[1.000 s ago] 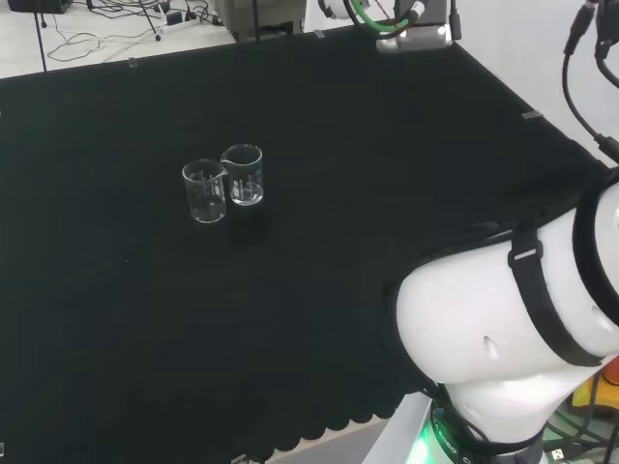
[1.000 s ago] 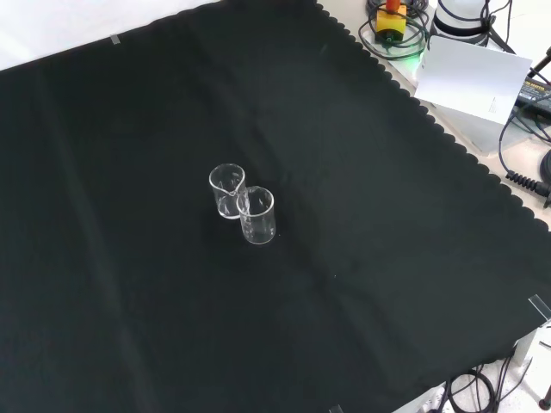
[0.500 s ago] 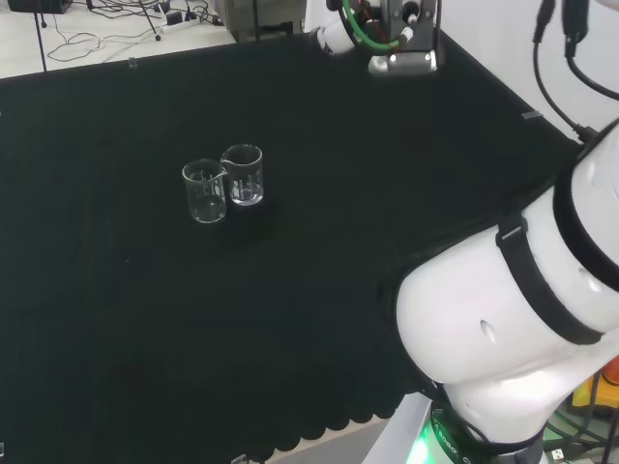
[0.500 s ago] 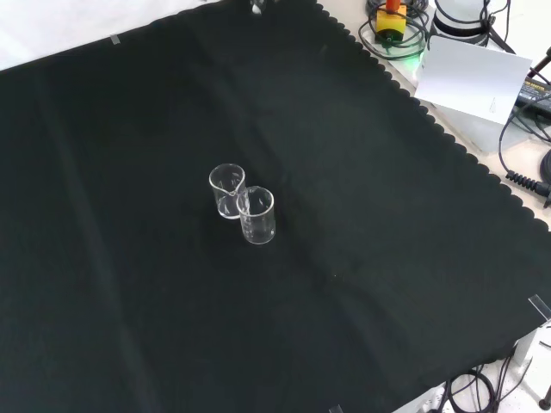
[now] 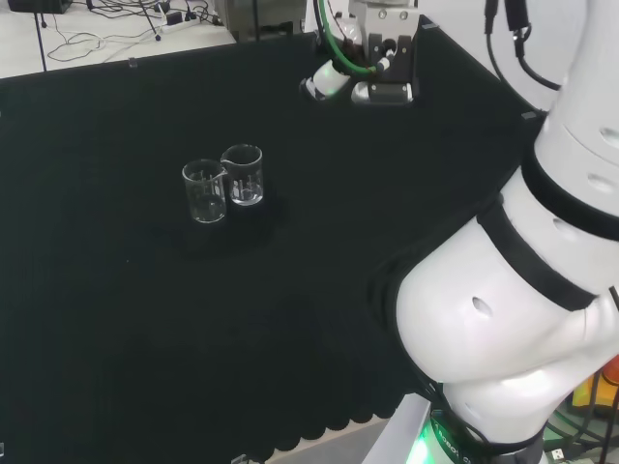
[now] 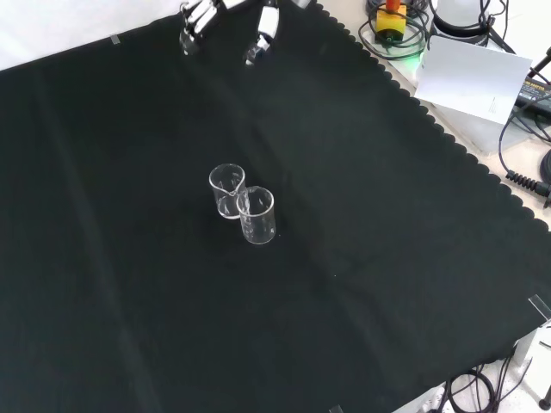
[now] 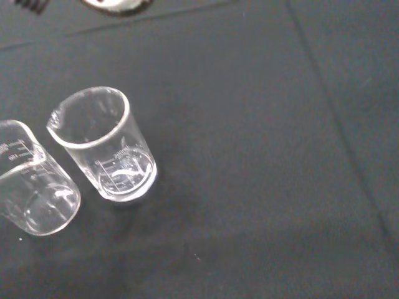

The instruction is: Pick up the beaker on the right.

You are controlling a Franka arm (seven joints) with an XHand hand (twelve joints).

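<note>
A black cloth [image 6: 362, 284] is covering the whole bench, lying mostly flat with a few soft creases, and its scalloped edge is running along the side nearest the arm's base. Past that edge in the front view, at about two o'clock, a white box [image 6: 472, 82] is sitting among black cables [image 6: 521, 176], with a yellow and red button [image 6: 392, 19] just beyond it. In the head view, pale floor [image 5: 87, 29] with more trailing cables is showing at eleven o'clock beyond the cloth.

Two clear beakers are standing upright near the middle of the cloth, touching each other. In the head view the right beaker [image 5: 243, 175] is sitting at three o'clock from the left beaker [image 5: 204, 191], a little farther back. In the front view the same pair is standing one behind the other, the right beaker [image 6: 227, 190] higher in the picture and the other at its four o'clock. The wrist camera is looking down into the right beaker [image 7: 103, 144]; it appears empty, with printed marks on its wall.

The hand [image 6: 225, 19] is hanging above the cloth at the front view's twelve o'clock, well apart from the beakers, its fingers [image 6: 261, 34] straight and spread, holding nothing. In the head view the arm [image 5: 513, 319] is looming at three to five o'clock, and the hand [image 5: 334, 80] is at one o'clock from the beakers.
</note>
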